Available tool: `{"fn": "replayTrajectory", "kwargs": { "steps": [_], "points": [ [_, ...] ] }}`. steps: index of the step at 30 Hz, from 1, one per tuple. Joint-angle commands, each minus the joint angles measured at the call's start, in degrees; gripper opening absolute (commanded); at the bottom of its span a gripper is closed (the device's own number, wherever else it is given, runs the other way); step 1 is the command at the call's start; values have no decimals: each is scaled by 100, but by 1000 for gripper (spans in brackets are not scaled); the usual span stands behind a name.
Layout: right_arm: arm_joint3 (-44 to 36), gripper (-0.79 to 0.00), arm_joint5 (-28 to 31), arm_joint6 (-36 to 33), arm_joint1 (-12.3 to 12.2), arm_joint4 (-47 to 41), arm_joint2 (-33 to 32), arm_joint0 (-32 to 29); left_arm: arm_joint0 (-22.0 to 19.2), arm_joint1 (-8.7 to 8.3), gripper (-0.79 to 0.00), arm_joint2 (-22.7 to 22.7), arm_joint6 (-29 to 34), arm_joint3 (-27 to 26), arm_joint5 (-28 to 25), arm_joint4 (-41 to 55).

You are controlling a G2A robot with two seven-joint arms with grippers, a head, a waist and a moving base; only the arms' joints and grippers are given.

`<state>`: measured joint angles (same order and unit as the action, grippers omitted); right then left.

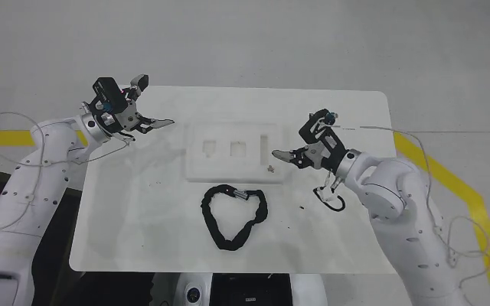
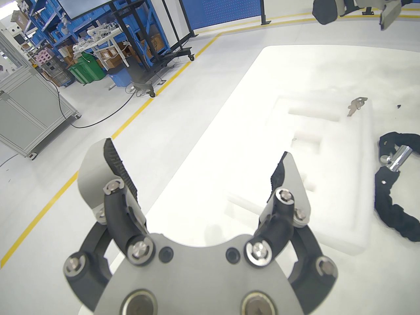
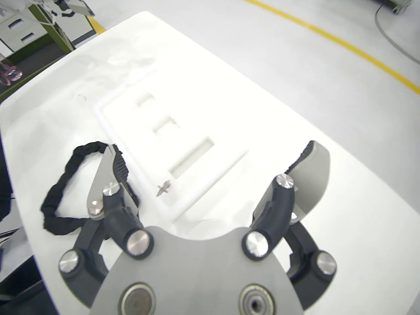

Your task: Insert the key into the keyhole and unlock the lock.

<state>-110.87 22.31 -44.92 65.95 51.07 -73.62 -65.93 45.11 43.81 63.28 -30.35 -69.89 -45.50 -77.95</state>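
Currently I am hovering my open right gripper (image 3: 212,150) near the key (image 3: 163,187), probably about to pinch it; left gripper (image 2: 196,149) idling open.

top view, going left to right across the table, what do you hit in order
left gripper → chain lock → key → right gripper. The foam tray is left out: its width spans both the lock and the key.
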Motion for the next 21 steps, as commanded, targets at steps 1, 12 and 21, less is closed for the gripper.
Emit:
{"fn": "replayTrajectory", "kwargs": {
  "steps": [1,12,21],
  "points": [
    [-97,0,-329,-600,9,-279,110,55,0,0,0,0,0,0,0,0],
    [241,0,-1391,-1595,103,-1082,838,341,0,0,0,0,0,0,0,0],
    [653,0,-1579,-1808,149,-1365,1132,645,0,0,0,0,0,0,0,0]
  ]
}}
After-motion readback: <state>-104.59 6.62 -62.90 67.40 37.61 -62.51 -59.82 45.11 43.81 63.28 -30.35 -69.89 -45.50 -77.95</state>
